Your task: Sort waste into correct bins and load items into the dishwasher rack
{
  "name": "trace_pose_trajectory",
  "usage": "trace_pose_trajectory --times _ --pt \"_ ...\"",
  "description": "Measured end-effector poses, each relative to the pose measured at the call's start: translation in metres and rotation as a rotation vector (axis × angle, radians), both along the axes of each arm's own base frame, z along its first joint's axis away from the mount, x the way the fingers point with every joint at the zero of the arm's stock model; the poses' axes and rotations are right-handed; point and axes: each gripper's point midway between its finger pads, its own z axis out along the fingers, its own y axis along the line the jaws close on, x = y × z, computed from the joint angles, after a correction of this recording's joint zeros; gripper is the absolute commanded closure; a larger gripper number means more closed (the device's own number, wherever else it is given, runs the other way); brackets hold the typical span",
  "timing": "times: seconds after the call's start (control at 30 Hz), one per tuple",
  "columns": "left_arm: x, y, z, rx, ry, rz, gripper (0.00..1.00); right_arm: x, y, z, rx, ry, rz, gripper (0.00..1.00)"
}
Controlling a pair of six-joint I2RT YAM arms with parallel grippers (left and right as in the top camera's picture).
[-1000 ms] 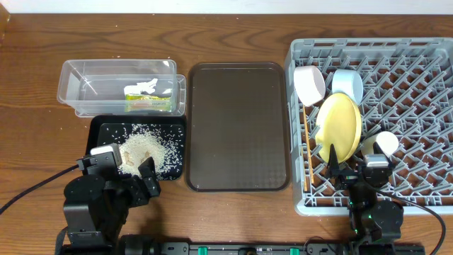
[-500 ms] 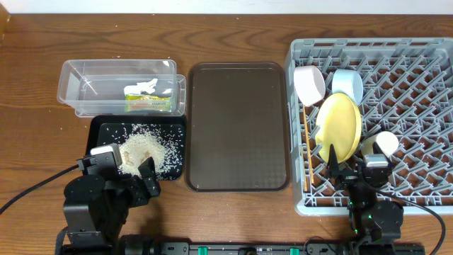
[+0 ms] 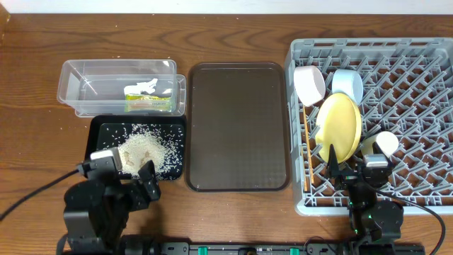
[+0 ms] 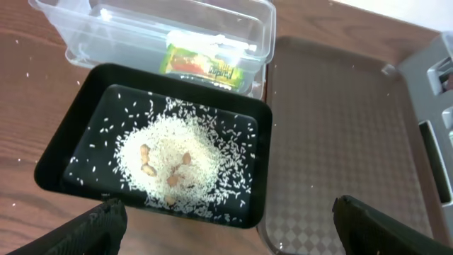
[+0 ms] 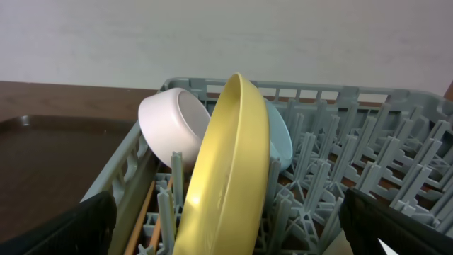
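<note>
Overhead, the grey rack (image 3: 368,44) fills the right side, at 12 o'clock from the right claw (image 3: 352,168), which hangs wide and empty over its near rim; this arm is the nearer one. The brown tray (image 3: 237,127) lies mid-table with nothing on it that I can see. At 12 o'clock from the left claw (image 3: 127,168), also wide and empty, sit the clear tub (image 3: 78,78) and, nearer, the black tray (image 3: 95,134).

In the rack the yellow plate (image 3: 338,127) stands on edge, its long axis running 12 to 6. The white bowl (image 3: 309,83) and blue bowl (image 3: 347,83) lean at its 12, the cup (image 3: 386,144) sits at its 4, and the chopsticks (image 3: 306,152) lie along its 9. The wrapper (image 3: 148,103) and tissue (image 3: 147,86) lie in the tub; the rice (image 3: 141,149) is heaped in the black tray. Little seems left to move.
</note>
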Motion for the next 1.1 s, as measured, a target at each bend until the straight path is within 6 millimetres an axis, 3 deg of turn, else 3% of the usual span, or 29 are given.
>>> trace_pose_trajectory --times 0.13,0.37,0.7,0.87,1.1 --pt "0.001 0.0 -0.018 0.002 -0.074 0.001 0.04 0.0 0.0 0.0 0.0 0.0 0.001 0.01" --pt "0.03 0.001 -0.049 -0.007 -0.272 0.007 0.04 0.0 0.001 0.0 0.0 0.0 0.003 0.01" --pt "0.065 0.009 -0.041 0.014 -0.585 0.049 0.04 0.0 0.001 0.0 0.0 0.0 0.003 0.01" --pt "0.068 0.013 -0.067 0.025 -0.539 0.067 0.04 0.0 0.001 0.0 0.0 0.001 0.003 0.01" --pt "0.068 0.013 -0.069 0.025 -0.525 0.068 0.04 0.0 0.001 0.0 0.0 0.0 0.003 0.01"
